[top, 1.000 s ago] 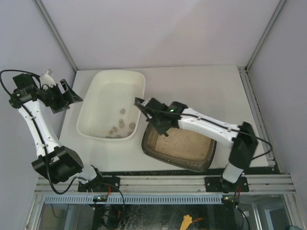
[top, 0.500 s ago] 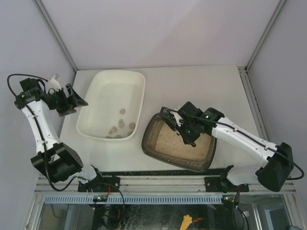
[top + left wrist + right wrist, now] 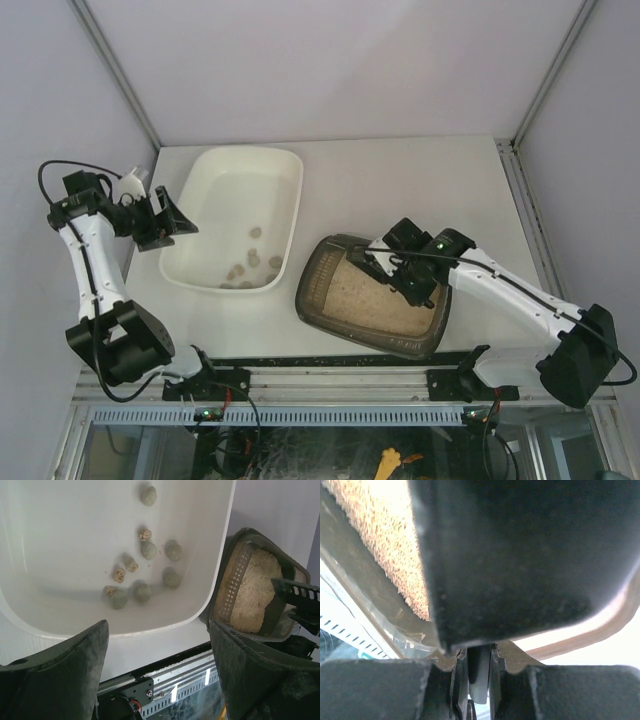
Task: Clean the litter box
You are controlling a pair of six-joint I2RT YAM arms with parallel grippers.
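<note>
The litter box (image 3: 345,318), a dark translucent tray of beige litter, sits at the near right; it also shows in the left wrist view (image 3: 235,587). My right gripper (image 3: 405,268) is shut on the handle of a dark slotted scoop (image 3: 372,256) and holds it over the litter at the box's far side. In the right wrist view the scoop's back (image 3: 520,555) fills the frame, its handle is between my right gripper's (image 3: 480,680) fingers, and litter (image 3: 385,550) shows at the left. My left gripper (image 3: 168,220) is open and empty beside the white tub's left rim.
A larger white tub (image 3: 180,262) stands left of the litter box and holds several grey-green clumps (image 3: 255,262), also seen in the left wrist view (image 3: 145,575). The tub's right rim (image 3: 220,545) nearly touches the litter box. A black rail (image 3: 340,380) runs along the near edge.
My right gripper has carried the scoop from the tub's right rim back over the litter box. My left gripper has moved right and nearer, closer to the tub's left rim.
</note>
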